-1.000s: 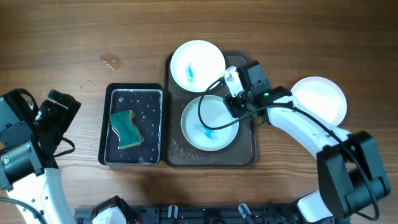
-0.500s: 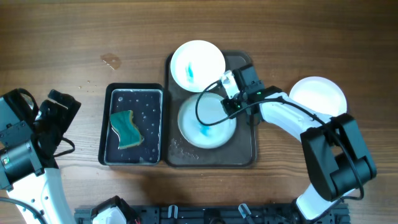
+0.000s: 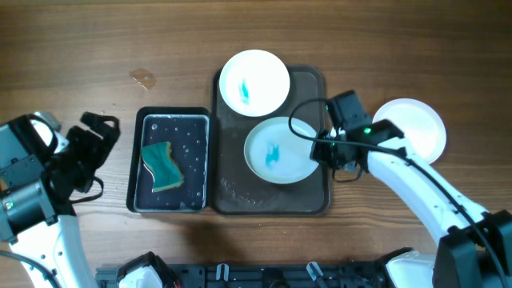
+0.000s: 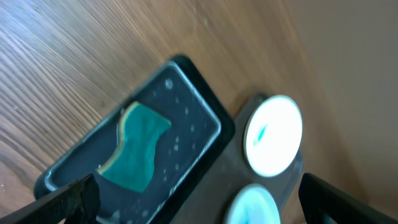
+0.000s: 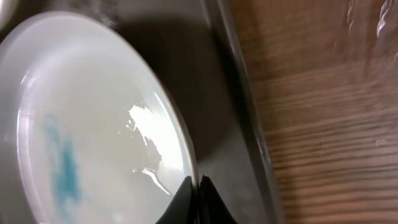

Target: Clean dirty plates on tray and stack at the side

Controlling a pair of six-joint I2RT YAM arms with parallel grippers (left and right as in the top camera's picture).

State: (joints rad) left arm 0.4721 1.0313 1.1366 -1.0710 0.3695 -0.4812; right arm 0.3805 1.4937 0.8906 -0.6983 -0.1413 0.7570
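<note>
**A:** Wood underneath everything: the wooden counter (image 3: 96, 48). What's on it, biggest first?

**B:** The dark tray (image 3: 308, 196) sits mid-counter, with the smaller black water tray (image 3: 133, 160) just beside it on the left. Two dirty plates lie in the dark tray. The far plate (image 3: 254, 84) is at the far left corner, overlapping the rim. The near plate (image 3: 280, 152) lies toward the tray's right side. A plain white plate (image 3: 412, 128) rests on the counter, off to the right of the tray.

**A:** Which step is in hand?

**B:** I'd judge it's taking hold of the near plate for wiping. The right jaws are pressed together on that plate's right rim, and the wrist view shows the thin edge pinched between the tips.

**A:** And the left jaws?

**B:** Spread wide and empty at the counter's left end, left of the green sponge (image 3: 162, 166), which lies in the water tray.

**A:** What does the next move call for?

**B:** Probably letting go of the plate while the left jaws fetch the sponge, with the blue smear (image 3: 272, 154) kept facing up. A pinch on so thin a rim could slip.
</note>
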